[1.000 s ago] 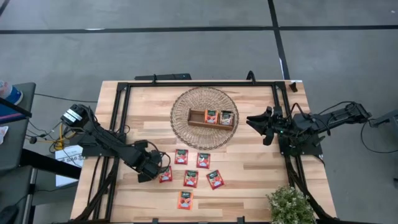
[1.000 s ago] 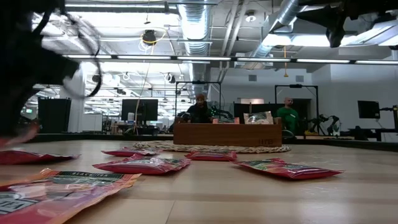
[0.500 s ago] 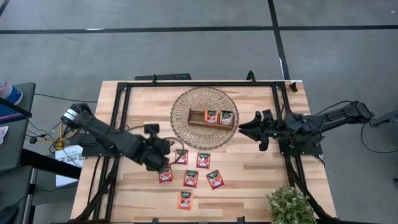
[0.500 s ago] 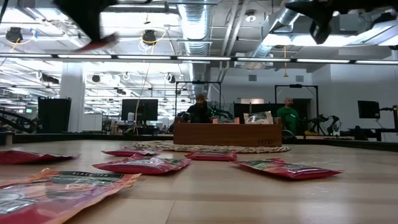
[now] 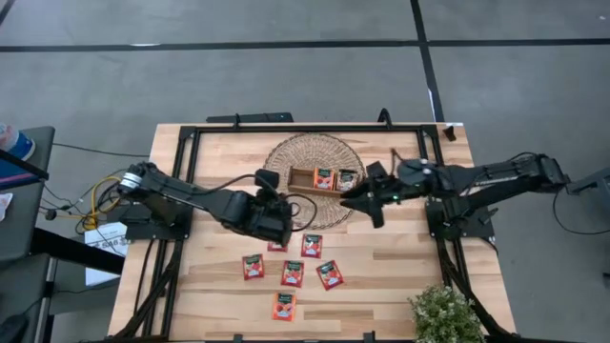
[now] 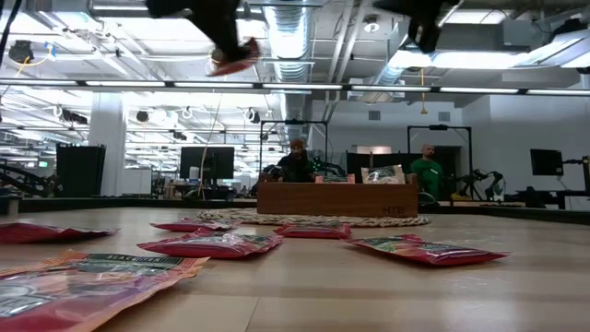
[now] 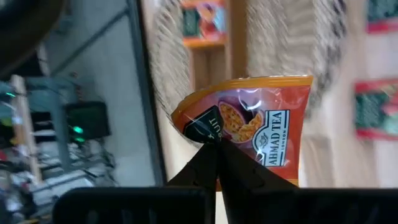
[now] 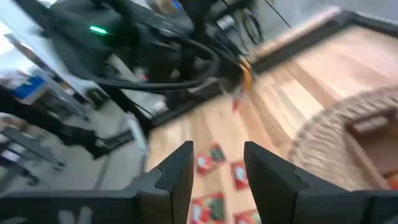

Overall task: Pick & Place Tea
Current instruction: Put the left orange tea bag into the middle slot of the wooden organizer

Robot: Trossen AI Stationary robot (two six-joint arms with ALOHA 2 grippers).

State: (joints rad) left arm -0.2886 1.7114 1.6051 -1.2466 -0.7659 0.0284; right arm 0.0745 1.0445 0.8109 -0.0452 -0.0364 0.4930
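Lifted off the table since the earlier frame, one tea sachet (image 7: 258, 127) now hangs clamped in the left gripper (image 5: 274, 217) beside the woven mat (image 5: 286, 152). Right gripper (image 5: 362, 198), fingers apart, has advanced to the mat's right edge. Carry step; next, I judge, handover to the right gripper.

- held tea sachet (image 7: 258, 127) — orange-red, with a dark label band and a white patch of dark lettering;
- sachets on the desk (image 5: 292, 273) — red-orange, each with a dark band;
- desk (image 5: 400, 276) — pale wood planks;
- wooden tray (image 5: 302, 179) — brown;
- woven mat (image 5: 286, 157) — tan, ringed weave;
- arms — dark.
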